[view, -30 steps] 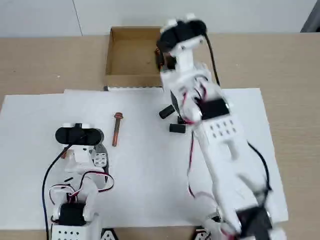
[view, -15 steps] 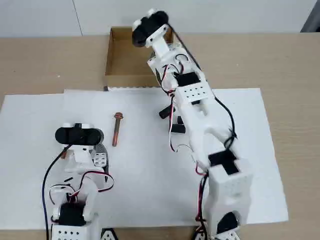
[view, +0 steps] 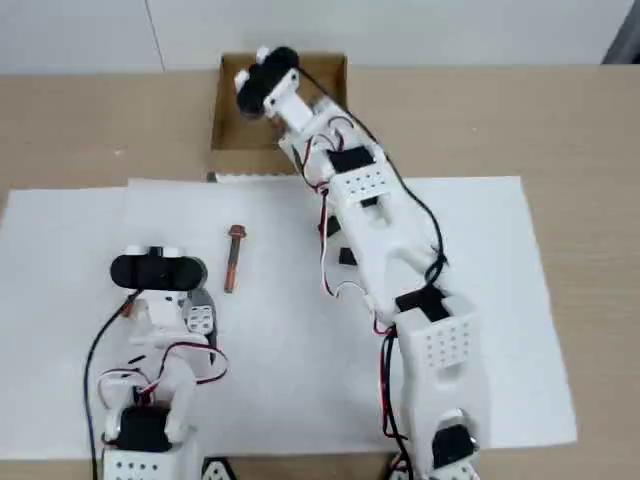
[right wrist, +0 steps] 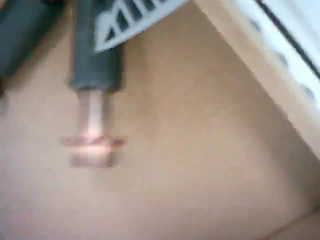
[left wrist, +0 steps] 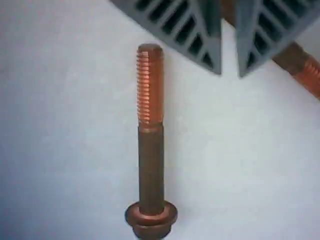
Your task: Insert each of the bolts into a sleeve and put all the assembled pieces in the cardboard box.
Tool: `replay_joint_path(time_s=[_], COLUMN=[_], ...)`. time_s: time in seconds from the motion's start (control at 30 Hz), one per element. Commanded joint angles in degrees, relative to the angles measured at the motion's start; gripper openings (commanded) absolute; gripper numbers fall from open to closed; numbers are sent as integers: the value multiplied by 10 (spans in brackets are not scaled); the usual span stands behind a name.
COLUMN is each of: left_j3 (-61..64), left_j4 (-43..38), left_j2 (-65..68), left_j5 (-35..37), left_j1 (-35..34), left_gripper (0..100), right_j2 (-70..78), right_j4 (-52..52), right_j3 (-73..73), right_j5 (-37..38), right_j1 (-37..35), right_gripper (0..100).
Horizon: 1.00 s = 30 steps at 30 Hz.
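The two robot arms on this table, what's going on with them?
They are pairing bolts with sleeves and boxing them. The right gripper holds a black sleeve with a bolt sticking out of its end, just above the floor of the cardboard box, not yet let go. The left gripper sits low over the white paper, right beside a loose bolt that has no sleeve on it yet.

Wooden table point(view: 580, 120), white paper sheet point(view: 60, 260) across it; cardboard box point(view: 240, 160) beyond — copper bolt point(view: 233, 260) on the sheet
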Motion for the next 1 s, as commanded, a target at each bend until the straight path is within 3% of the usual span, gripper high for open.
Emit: replay_joint_path(time_s=[0.0, 0.1, 0.5, 0.97], left_j3=[-3, -3, -3, -3], left_j4=[-14, -14, -14, -14], left_j2=[-4, -4, -4, -4], left_j5=[-4, -4, -4, -4], left_j1=[-4, -4, -4, -4], left_gripper=[6, 6, 6, 6], right_j2=[-17, -52, -200, -268], right_j4=[7, 55, 336, 616], right_j3=[-30, -30, -30, -30], right_j5=[5, 4, 2, 3], right_j1=[-6, -6, -3, -15], right_gripper=[54, 1, 3, 3])
